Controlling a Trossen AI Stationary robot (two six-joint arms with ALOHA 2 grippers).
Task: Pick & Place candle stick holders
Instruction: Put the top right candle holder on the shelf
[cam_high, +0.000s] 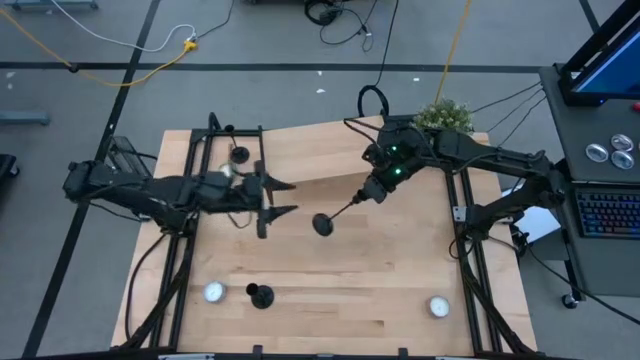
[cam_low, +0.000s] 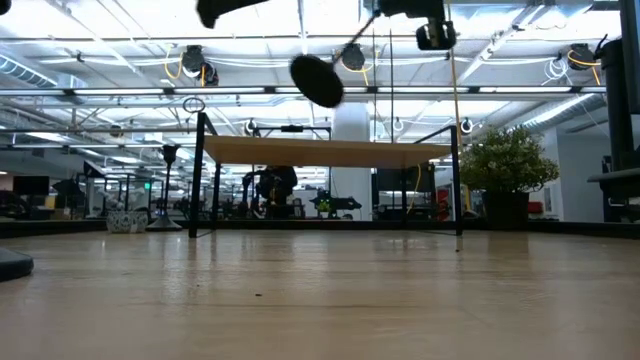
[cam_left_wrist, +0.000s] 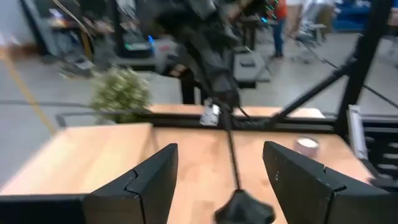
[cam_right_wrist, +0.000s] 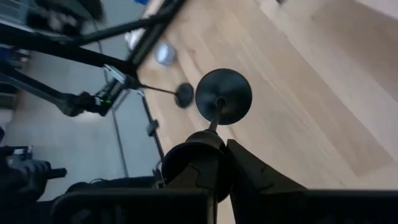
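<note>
You had one candlestick (cam_high: 337, 214) in the air over the middle of the table (cam_high: 400, 290), pinched by the right gripper (cam_high: 372, 193) at its cup end. Its fingers were pressed together on the thin top. The long axis of this candlestick was steeply tilted, and its round base (cam_right_wrist: 223, 96) pointed away from the right gripper, towards the left gripper (cam_high: 285, 198).

The left gripper was just beside that base, with its two fingers (cam_left_wrist: 142, 180) spread apart and nothing between them. In the left wrist view the stem ran straight out from between the fingers to the right gripper, so the base was the nearest part to it. I judge that the coming move depended on this line: the left claw stood nearer to the base, the right one to the cup.

A second candlestick (cam_high: 260, 295) stood upright nearer the front edge than the held candlestick, and a third one (cam_high: 239, 154) stood behind the left gripper.
</note>
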